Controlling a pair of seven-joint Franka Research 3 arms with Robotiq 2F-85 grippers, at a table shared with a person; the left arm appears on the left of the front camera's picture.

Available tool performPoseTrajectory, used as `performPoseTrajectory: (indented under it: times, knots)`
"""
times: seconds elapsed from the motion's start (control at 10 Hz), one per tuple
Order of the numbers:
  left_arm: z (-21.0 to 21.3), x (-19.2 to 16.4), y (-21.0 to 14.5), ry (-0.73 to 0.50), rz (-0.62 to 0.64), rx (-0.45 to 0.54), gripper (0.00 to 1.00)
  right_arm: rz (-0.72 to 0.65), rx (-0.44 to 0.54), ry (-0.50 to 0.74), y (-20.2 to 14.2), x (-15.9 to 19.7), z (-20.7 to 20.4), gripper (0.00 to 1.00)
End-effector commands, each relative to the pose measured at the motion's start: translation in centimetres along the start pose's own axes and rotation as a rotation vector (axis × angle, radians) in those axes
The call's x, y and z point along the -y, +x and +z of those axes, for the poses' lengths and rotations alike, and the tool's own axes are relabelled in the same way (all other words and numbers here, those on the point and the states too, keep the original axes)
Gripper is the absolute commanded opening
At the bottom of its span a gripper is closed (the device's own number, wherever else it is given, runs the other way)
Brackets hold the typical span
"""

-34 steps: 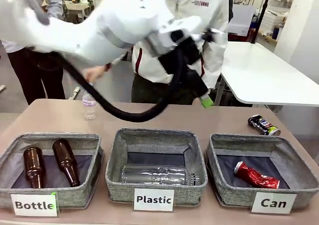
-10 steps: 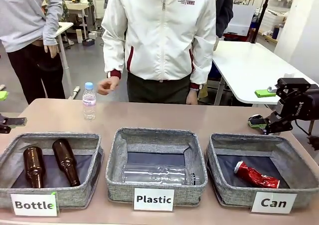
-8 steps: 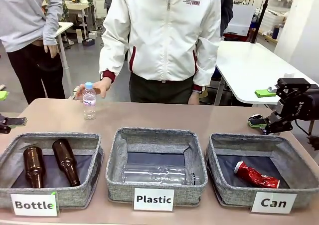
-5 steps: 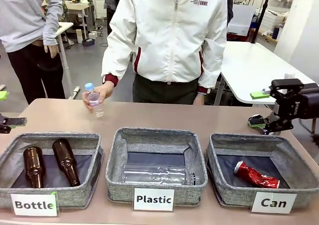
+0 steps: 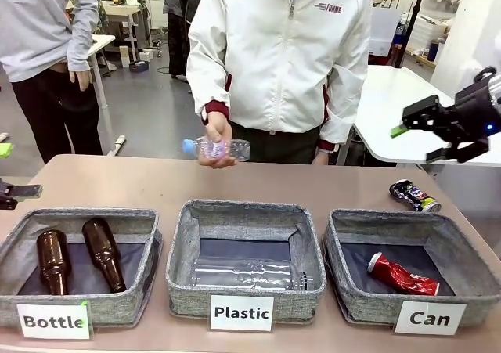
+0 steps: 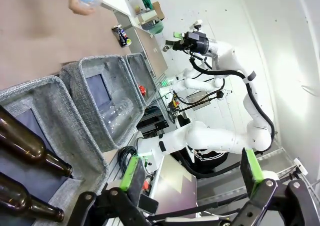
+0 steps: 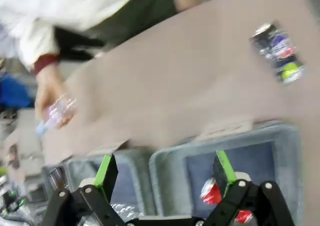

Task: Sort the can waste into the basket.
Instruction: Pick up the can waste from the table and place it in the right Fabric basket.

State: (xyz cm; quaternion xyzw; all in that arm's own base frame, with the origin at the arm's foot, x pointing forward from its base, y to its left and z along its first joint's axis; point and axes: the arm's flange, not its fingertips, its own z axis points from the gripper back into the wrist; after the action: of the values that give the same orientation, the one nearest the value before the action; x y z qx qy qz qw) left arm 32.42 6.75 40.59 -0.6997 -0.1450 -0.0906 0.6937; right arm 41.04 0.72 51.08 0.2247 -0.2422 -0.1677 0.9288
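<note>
Inside fabric basket, crumpled red can.

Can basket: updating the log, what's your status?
Left gripper and right gripper open, empty. Red can in Can basket; dark can on table beyond it. Person's hand holds plastic bottle, clear of the cans.

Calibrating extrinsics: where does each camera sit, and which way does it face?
Front: fixed between the arms, faces the person across the table; right hand at right.
Left wrist: rolled, looks along left hand over the baskets toward the right arm.
Right wrist: looks down past right hand at the Can basket.
Shared: dark can on the table, in all three.
</note>
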Motion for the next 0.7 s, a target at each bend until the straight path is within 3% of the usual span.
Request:
performPoseTrajectory:
  times: [0.0, 0.2, 0.3, 0.4, 0.6]
  knots:
    - [0.2, 0.2, -0.4, -0.004, 0.000, -0.015, 1.00, -0.206, -0.026, -0.838, 0.4, 0.6, 0.2, 1.00]
    - [0.2, 0.2, -0.4, -0.004, 0.000, -0.015, 1.00, -0.246, -0.010, -0.827, 0.7, 1.8, 1.2, 1.00]
    - [0.2, 0.2, -0.4, -0.004, 0.000, -0.015, 1.00, -0.254, 0.034, -0.666, 0.6, 1.8, 1.8, 1.00]
    - [0.2, 0.2, -0.4, -0.004, 0.000, -0.015, 1.00, -0.082, 0.120, -0.422, 1.0, 3.3, 0.6, 1.00]
    - [0.2, 0.2, -0.4, -0.004, 0.000, -0.015, 1.00, -0.082, 0.120, -0.422, 1.0, 3.3, 0.6, 1.00]
